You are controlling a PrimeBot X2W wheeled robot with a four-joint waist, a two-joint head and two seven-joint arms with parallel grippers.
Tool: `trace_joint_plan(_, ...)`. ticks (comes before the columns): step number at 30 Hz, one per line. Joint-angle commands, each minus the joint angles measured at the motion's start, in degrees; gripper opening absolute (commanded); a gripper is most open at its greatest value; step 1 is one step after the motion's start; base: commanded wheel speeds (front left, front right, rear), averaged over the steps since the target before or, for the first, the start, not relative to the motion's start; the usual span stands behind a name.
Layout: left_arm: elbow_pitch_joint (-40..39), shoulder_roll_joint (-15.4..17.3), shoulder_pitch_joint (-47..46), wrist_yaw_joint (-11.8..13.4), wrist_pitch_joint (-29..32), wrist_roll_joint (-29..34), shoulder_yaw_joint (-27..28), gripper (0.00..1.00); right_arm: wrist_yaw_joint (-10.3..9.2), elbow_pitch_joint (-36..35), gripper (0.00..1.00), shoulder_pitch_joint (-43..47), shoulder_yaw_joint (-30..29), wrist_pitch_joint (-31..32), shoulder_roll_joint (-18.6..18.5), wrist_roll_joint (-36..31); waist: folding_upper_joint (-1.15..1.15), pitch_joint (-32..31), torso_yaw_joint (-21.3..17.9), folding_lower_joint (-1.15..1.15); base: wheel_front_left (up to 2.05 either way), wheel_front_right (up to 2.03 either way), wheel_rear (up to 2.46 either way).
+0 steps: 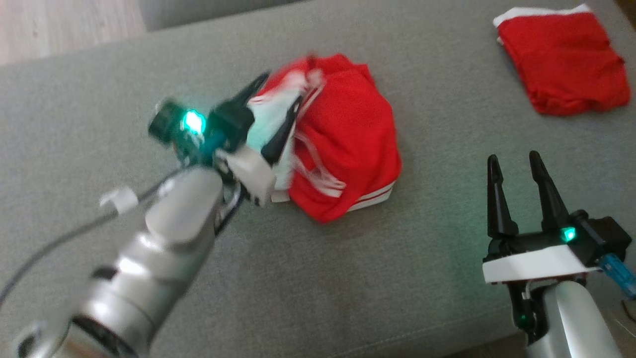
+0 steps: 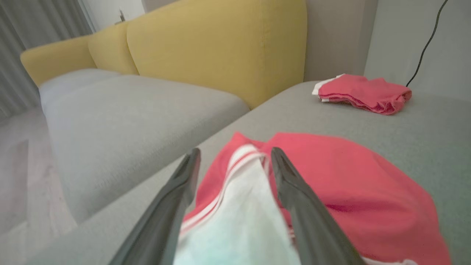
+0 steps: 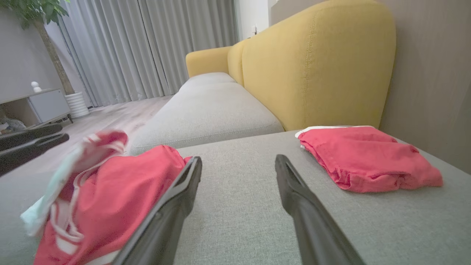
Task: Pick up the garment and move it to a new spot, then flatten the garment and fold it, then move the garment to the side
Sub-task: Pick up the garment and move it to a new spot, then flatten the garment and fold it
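Garment (image 1: 348, 134) sat bunched mid-frame on the grey sofa cushion (image 1: 422, 74), left claw (image 1: 282, 87) spread open around its white sleeve (image 2: 235, 206), probably to drop it at the new spot, right claw (image 1: 513, 156) hovering open and empty lower right.

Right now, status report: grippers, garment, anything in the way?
Left gripper open, fingers astride white sleeve of garment. Right gripper open, empty. Garment bunched, unflattened. Small red piece well clear.

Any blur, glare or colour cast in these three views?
Head view: left claw and its arm are motion-smeared, its green light blooms and tints the sleeve of the garment. Left wrist view: near sleeve soft, reds washed pink. Right wrist view: garment's left edge blurred, folded red piece sharp.
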Motion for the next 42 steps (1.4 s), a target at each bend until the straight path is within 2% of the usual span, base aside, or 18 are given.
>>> trace_joint_plan(1, -2.73, 0.25, -2.28, 1.87, -0.68, -0.3, 3.66, 1.0, -0.04, -1.53, 1.0, -1.05, 1.4, 0.03, -0.22, 0.24, 0.0, 1.56, 0.9, -0.03, 0.0, 0.0, 0.0)
trace_joint_plan(2, -4.8, -0.11, 0.01, 3.78, -0.71, -0.3, 5.89, 1.0, -0.04, -1.33, 1.0, -0.85, 1.3, 0.03, -0.22, 0.09, 0.0, 1.43, 1.65, -0.03, 0.0, 0.0, 0.0)
trace_joint_plan(6, -10.64, -1.21, 12.59, 6.09, -0.74, -1.25, 14.85, 1.0, -0.04, -0.45, 1.0, 1.12, 0.61, 0.03, -0.22, -1.03, 0.0, -1.47, 5.27, -0.03, 0.0, 0.0, 0.0)
trace_joint_plan(12, -18.72, -3.33, 31.0, 7.79, -0.75, 0.98, 28.25, 1.0, -0.04, 1.02, 1.0, 6.05, -0.32, 0.03, -0.22, -1.16, 0.0, -9.31, 10.7, -0.03, 0.0, 0.0, 0.0)
trace_joint_plan(16, -27.74, -4.45, 42.37, 8.19, -0.76, 5.88, 35.98, 1.0, -0.04, 0.57, 1.0, 8.8, -0.19, 0.03, -0.22, -0.66, 0.0, -12.47, 13.24, -0.03, 0.0, 0.0, 0.0)
trace_joint_plan(19, -34.33, -4.86, 49.14, 8.52, -0.76, 10.53, 39.29, 1.0, -0.04, -0.28, 1.0, 10.61, -0.01, 0.03, -0.22, -0.54, 0.0, -14.23, 14.68, -0.03, 0.0, 0.0, 0.0)
trace_joint_plan(23, -40.12, -5.03, 54.16, 9.44, -0.76, 14.05, 41.15, 1.0, -0.04, -1.22, 1.0, 12.26, 0.12, 0.03, -0.22, -0.91, 0.0, -15.44, 15.56, -0.03, 0.0, 0.0, 0.0)
trace_joint_plan(27, -44.61, -5.07, 58.48, 10.5, -0.76, 16.07, 40.75, 1.0, -0.04, -2.2, 1.0, 13.86, 0.14, 0.03, -0.22, -0.79, 0.0, -16.15, 16.09, -0.03, 0.0, 0.0, 0.0)
trace_joint_plan(32, -45.76, -5.08, 60.07, 11.37, -0.76, 17.13, 40.16, 1.0, -0.04, -2.43, 1.0, 14.56, 0.23, 0.02, -0.22, -0.5, 0.0, -16.37, 16.24, -0.03, 0.0, 0.0, 0.0)
trace_joint_plan(42, -45.52, -5.09, 59.79, 11.39, -0.76, 18.19, 38.75, 1.0, -0.04, -2.04, 1.0, 14.49, -0.02, 0.02, -0.21, 0.03, 0.0, -16.29, 16.35, -0.03, 0.0, 0.0, 0.0)
